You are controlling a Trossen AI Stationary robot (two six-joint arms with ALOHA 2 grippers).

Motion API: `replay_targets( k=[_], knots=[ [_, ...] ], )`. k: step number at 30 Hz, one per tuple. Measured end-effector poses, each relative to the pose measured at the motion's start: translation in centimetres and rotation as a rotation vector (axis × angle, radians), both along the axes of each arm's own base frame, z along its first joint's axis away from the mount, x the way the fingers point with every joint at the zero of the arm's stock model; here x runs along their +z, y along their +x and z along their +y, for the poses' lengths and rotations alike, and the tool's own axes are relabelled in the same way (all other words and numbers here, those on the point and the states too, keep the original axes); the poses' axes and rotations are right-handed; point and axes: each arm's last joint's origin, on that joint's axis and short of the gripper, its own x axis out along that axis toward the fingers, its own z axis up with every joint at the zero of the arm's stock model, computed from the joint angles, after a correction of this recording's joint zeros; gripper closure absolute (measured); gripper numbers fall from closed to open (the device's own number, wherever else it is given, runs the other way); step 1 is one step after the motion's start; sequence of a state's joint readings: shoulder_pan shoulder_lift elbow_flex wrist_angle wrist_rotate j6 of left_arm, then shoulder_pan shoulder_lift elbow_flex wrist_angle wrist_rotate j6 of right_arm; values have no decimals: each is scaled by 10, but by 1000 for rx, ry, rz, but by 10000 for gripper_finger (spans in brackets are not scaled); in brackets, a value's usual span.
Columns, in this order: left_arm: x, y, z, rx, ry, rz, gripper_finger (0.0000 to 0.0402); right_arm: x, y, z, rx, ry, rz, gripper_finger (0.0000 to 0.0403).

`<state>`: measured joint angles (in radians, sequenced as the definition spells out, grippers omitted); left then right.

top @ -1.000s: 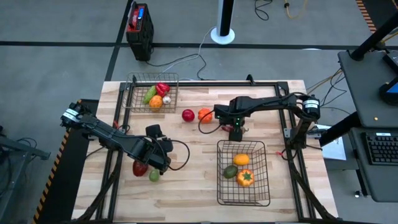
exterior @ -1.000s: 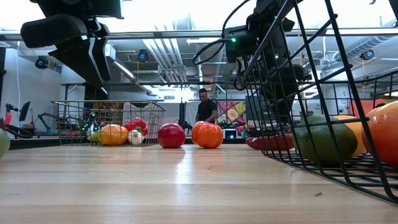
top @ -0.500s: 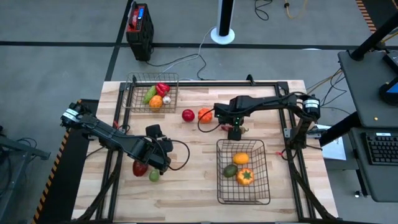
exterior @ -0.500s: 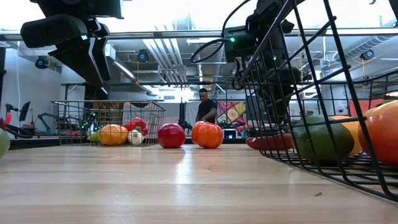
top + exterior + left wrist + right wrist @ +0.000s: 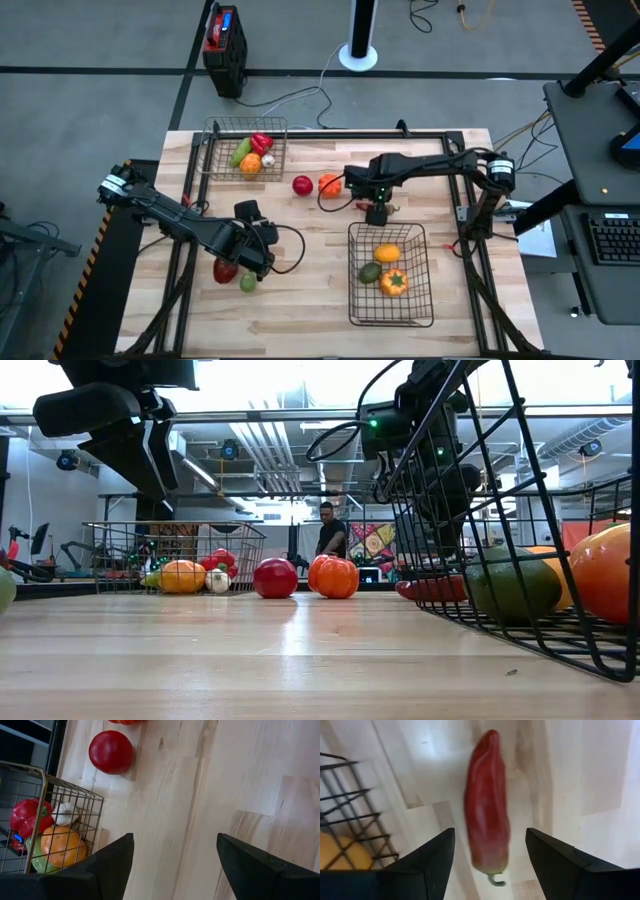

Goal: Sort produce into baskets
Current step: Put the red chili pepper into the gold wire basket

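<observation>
Chili (image 5: 487,817) between open right tool (image 5: 490,857) | left tool (image 5: 175,865) open, tips cut off

Two dark jointed arms; black cables looping; silver-banded joints; dark wedge-shaped fingers (image 5: 112,865).

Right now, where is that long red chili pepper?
The red chili pepper lies on the table directly under the open right gripper, just beyond the larger basket's far edge, right of the orange tomato.
</observation>
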<state>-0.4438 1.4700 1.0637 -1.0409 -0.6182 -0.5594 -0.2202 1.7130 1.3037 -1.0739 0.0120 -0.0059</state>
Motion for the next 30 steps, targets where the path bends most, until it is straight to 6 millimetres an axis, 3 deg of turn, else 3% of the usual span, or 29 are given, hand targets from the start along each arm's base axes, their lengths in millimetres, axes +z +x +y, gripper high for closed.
replay_targets(
  k=[11, 22, 25, 30],
  knots=[
    [0, 0, 0, 0, 0, 0, 135, 1, 1, 9, -50, 20, -2, 163],
    [0, 0, 0, 0, 0, 1, 135, 24, 9, -10, -142, 80, -94, 165],
    [0, 0, 0, 0, 0, 1, 135, 30, 11, -20, -181, -71, -116, 168],
    [0, 0, 0, 0, 0, 1, 135, 20, 7, -28, -280, -361, -46, 179]
  ],
)
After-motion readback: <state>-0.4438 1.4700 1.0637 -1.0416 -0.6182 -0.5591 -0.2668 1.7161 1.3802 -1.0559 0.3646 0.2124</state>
